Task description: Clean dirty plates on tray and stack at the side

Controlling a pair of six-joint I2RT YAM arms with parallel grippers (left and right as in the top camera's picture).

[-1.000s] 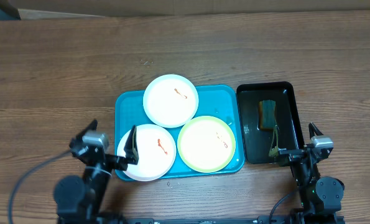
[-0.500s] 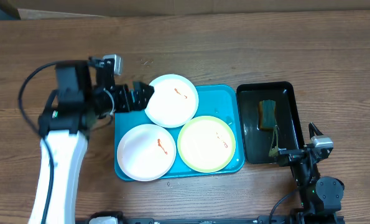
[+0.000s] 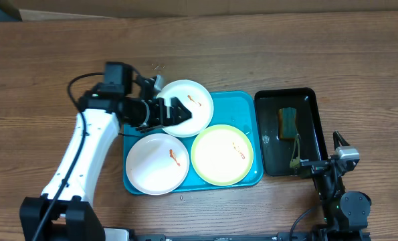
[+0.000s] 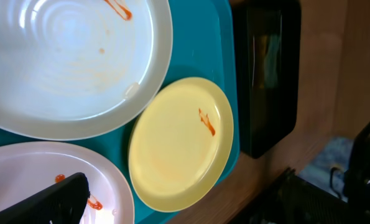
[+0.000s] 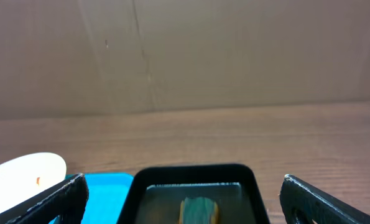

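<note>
Three dirty plates lie on the teal tray (image 3: 235, 104): a white one (image 3: 197, 100) at the back, a white one (image 3: 157, 164) at the front left and a pale yellow-green one (image 3: 222, 154) at the front right. Each carries an orange-red smear. My left gripper (image 3: 175, 112) hovers open over the left part of the back white plate. In the left wrist view one finger (image 4: 54, 202) shows above the front white plate (image 4: 23, 174), beside the back plate (image 4: 66, 62) and the yellow-green plate (image 4: 181, 143). My right gripper (image 3: 316, 152) stands open near the front right, holding nothing.
A narrow black tray (image 3: 285, 92) lies right of the teal tray with a sponge (image 3: 287, 122) in it. The right wrist view looks between its open fingers (image 5: 60, 199) at that black tray (image 5: 191, 169) and sponge (image 5: 200, 211). Bare wood surrounds both trays.
My left arm has swung from the table's front left up and across to the back white plate. The right arm and the plates have not moved.
</note>
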